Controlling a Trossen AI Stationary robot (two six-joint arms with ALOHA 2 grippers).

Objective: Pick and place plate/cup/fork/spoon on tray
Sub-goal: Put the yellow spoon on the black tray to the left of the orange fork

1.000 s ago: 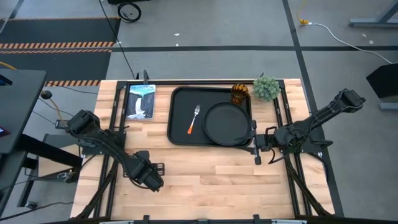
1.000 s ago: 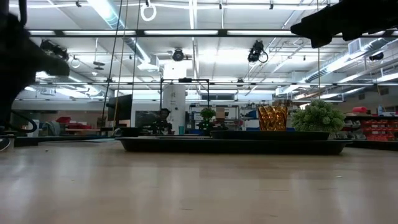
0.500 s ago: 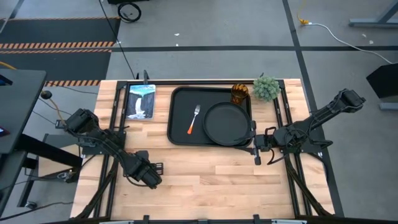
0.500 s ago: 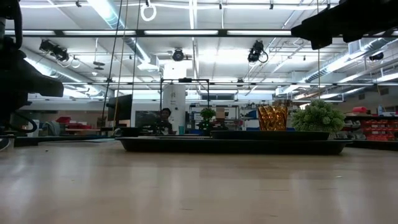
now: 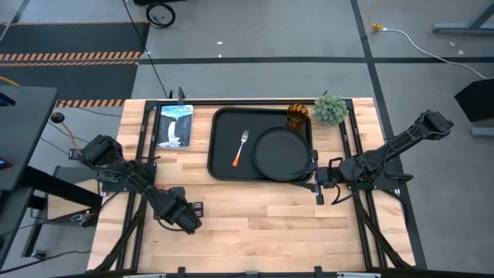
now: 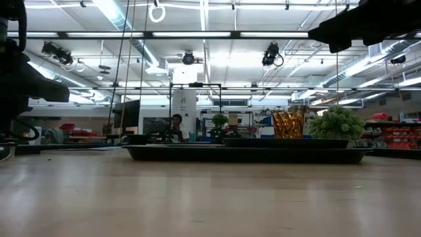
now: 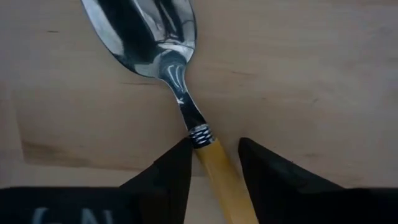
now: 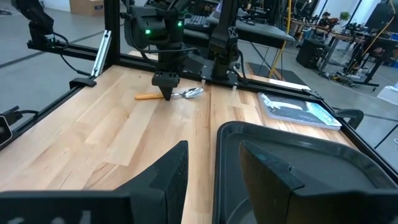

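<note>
The spoon (image 7: 149,31), silver bowl and orange handle, lies flat on the wood at the table's near left; it also shows in the right wrist view (image 8: 186,93). My left gripper (image 5: 184,218) points down over it, its fingers (image 7: 168,174) narrowly open on either side of the handle (image 7: 217,168), just behind the metal collar. The black tray (image 5: 220,116) at the far middle holds the round plate (image 5: 282,152) and the fork (image 5: 240,148). The amber cup (image 5: 298,116) stands at the tray's far right corner. My right gripper (image 5: 318,185) is open and empty at the tray's near right corner. My left gripper comes at the spoon from above, fingers across the handle. One fingertip (image 7: 186,146) stands right against the handle's collar end (image 7: 200,135), and a small gap shows at the other finger. I cannot tell whether it touches. The spoon lies on the table.
A small green plant (image 5: 330,109) stands beside the cup at the far right. A picture booklet (image 5: 174,125) lies left of the tray. Bare wood stretches along the near half of the table between the two arms.
My left gripper has come down a little over the spoon. The spoon has stayed where it was on the table.
</note>
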